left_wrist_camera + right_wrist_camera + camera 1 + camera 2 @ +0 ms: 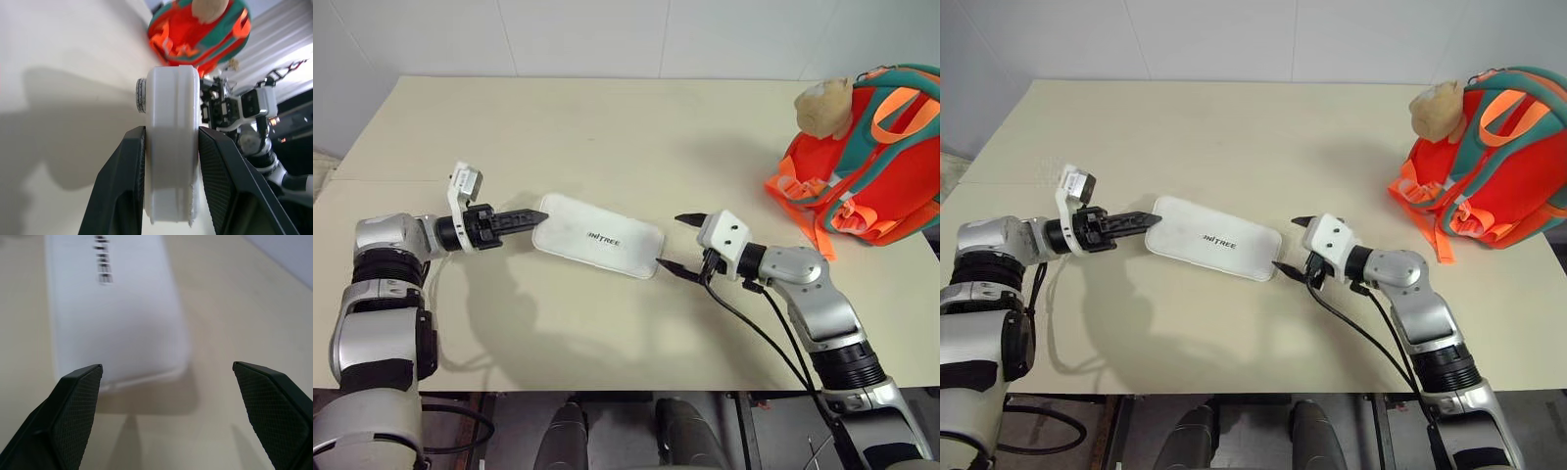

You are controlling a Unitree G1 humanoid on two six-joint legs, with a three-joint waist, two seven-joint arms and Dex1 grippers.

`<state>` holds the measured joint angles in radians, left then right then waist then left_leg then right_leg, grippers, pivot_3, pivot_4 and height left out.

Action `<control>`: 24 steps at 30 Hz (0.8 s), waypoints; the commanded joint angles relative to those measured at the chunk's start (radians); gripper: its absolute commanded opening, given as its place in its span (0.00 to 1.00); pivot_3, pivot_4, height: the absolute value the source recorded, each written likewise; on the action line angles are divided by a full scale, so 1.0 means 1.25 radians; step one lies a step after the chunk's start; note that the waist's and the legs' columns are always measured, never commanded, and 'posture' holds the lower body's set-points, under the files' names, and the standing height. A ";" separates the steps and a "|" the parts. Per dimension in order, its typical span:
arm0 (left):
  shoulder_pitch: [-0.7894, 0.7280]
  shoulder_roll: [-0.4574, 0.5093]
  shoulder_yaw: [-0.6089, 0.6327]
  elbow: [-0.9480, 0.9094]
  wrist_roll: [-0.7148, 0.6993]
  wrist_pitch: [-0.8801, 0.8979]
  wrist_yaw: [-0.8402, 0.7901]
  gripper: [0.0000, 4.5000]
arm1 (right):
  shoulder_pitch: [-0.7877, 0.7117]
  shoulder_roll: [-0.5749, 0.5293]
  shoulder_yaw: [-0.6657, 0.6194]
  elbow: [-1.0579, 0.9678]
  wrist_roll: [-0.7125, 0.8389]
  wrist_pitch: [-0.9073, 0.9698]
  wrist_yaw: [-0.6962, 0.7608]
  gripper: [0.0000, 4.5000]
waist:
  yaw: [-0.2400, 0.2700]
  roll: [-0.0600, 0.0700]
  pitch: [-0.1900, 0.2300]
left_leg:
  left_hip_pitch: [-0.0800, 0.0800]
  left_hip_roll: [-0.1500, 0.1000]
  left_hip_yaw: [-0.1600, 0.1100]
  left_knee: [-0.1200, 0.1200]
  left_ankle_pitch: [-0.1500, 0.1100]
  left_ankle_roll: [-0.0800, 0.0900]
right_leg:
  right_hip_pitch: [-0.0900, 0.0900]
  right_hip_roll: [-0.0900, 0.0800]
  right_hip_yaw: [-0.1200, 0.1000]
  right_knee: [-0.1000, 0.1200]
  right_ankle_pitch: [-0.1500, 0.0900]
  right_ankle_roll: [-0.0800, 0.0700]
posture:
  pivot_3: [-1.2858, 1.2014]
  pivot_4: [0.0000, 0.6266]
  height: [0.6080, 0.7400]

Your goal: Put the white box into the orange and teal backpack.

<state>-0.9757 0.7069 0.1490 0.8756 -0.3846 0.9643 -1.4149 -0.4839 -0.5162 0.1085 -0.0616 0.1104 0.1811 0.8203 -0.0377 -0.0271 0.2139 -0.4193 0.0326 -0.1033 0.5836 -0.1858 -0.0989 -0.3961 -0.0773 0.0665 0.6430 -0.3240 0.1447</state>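
Near the middle of the frame, the white box [598,236] lies over the table [607,127], its left end pinched between the fingers of the left gripper [534,216] — a firm clamp. At its right end the right gripper [677,243] stands wide, one finger tip at the box's corner. Upper right sits the orange and teal backpack [876,162] — well apart from the box.

A broad, matte cream-beige tabletop [636,127] fills most of the scene, with a faint seam running along its 9 o'clock side. At 12 o'clock, plain white wall panels [607,34] rise behind it. At 6 o'clock, below its front edge, dark floor shows.
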 commanded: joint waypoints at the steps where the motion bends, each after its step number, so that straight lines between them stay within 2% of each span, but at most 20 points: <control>1: 0.060 0.009 0.028 -0.119 -0.056 0.067 0.020 0.28 | 0.009 -0.004 -0.029 -0.038 0.020 0.007 -0.013 1.00 | -0.002 0.000 0.000 | 0.000 0.000 0.000 0.000 0.000 0.000 | 0.000 0.000 0.000 0.000 0.000 0.000 | 0.52 0.24 1.00; 6: 0.113 0.003 0.003 -0.184 -0.063 0.086 0.051 0.28 | 0.001 -0.003 -0.015 -0.020 0.012 0.000 -0.010 1.00 | 0.000 0.000 0.000 | 0.000 0.000 0.000 0.000 0.000 0.000 | 0.000 0.000 0.000 0.001 0.000 0.000 | 0.52 0.24 1.00; 14: 0.119 0.015 -0.044 -0.204 -0.062 0.081 0.044 0.28 | 0.023 -0.037 0.040 0.011 -0.041 -0.035 0.022 1.00 | 0.006 0.000 0.000 | 0.000 0.000 0.000 0.002 0.000 0.000 | 0.001 0.000 0.000 0.001 0.000 0.000 | 0.52 0.24 1.00; 24: 0.133 0.020 -0.102 -0.229 -0.060 0.074 0.027 0.28 | 0.004 0.012 0.046 -0.008 -0.027 -0.024 0.004 1.00 | 0.008 0.000 0.000 | 0.004 0.000 0.000 0.002 0.000 0.000 | 0.004 0.000 0.000 0.001 0.000 0.000 | 0.52 0.24 1.00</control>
<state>-0.8119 0.7260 0.0329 0.6314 -0.4586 1.0685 -1.3733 -0.4669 -0.5048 0.1613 -0.0483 0.0783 0.1532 0.8346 -0.0282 -0.0274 0.2137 -0.4146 0.0322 -0.1037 0.5861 -0.1856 -0.0993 -0.3909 -0.0774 0.0665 0.6439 -0.3243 0.1443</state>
